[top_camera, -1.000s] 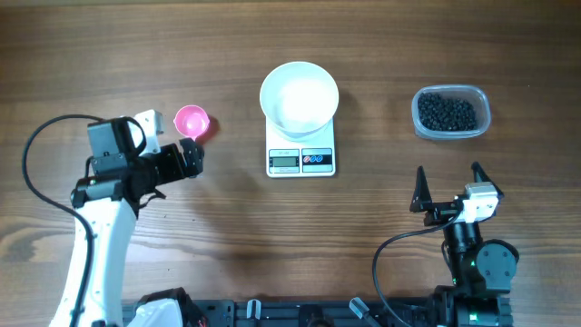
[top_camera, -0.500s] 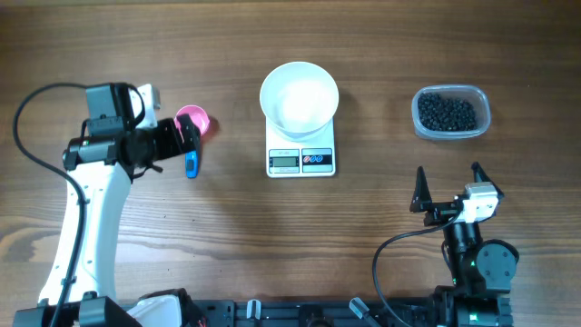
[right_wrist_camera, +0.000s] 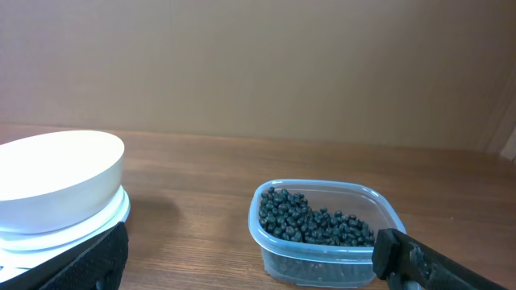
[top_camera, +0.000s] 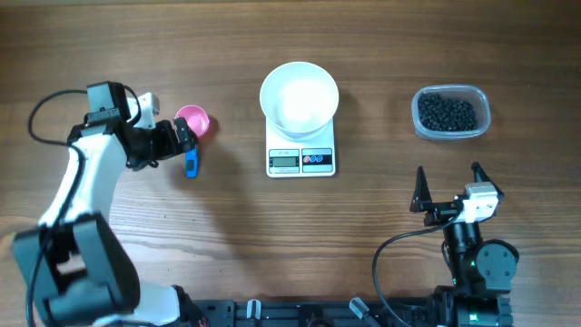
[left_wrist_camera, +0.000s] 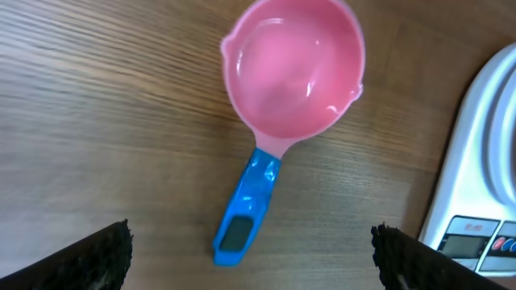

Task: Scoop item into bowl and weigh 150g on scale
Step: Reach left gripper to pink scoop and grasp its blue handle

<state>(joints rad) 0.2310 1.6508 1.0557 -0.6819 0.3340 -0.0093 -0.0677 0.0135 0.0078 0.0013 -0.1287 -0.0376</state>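
Note:
The white bowl (top_camera: 300, 98) sits empty on the white scale (top_camera: 301, 160) at the table's middle. Black pellets, the item (top_camera: 447, 113), fill a clear tub (top_camera: 451, 90) at the right. A pink scoop cup (top_camera: 192, 121) with a blue handle (top_camera: 191, 163) lies left of the scale. My left gripper (top_camera: 186, 142) hovers open over the scoop. In the left wrist view the handle (left_wrist_camera: 246, 205) points toward the gap between its two fingertips, untouched. My right gripper (top_camera: 449, 186) rests open near the front right, facing the item (right_wrist_camera: 310, 221) and the bowl (right_wrist_camera: 56, 173).
The scale's corner with its display (left_wrist_camera: 463, 242) shows at the right edge of the left wrist view. Black cables loop beside both arm bases. Bare wooden table (top_camera: 236, 227) lies between the arms and in front of the scale.
My left gripper has moved back and slightly left off the scoop's blue handle, which now shows in front of it. The right arm has not moved.

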